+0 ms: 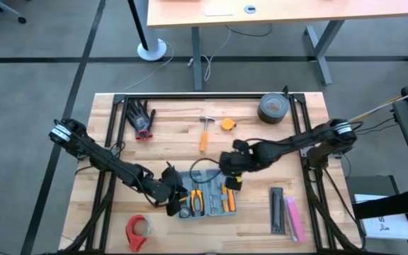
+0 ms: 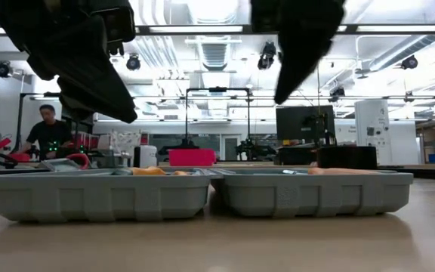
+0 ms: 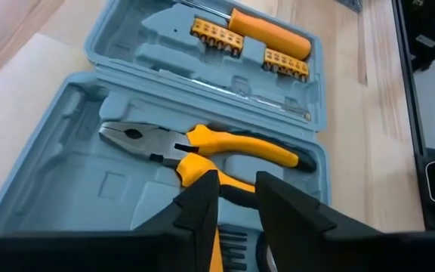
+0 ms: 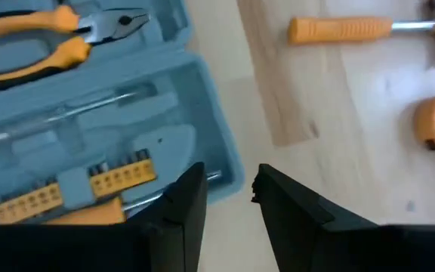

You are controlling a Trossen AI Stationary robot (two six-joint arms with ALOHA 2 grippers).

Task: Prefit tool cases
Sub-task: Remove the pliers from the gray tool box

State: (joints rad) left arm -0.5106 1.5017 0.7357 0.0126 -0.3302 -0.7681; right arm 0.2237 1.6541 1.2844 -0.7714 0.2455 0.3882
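Open tool case at lower centre of the worktop, with left gripper and right gripper, both parted and empty, above opposite ends.

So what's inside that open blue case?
The tool case holds yellow-handled pliers, an orange-handled screwdriver and two yellow bit strips. The left end effector hides the part nearest it.

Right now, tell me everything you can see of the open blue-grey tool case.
The blue-grey moulded plastic tool case lies opened flat near the table's front edge, both halves facing up. One half holds yellow-handled pliers in a shaped slot; the other holds an orange-handled screwdriver and two yellow bit strips. Several slots are bare. The left claw hangs over the pliers half, the right claw above the other half's edge.
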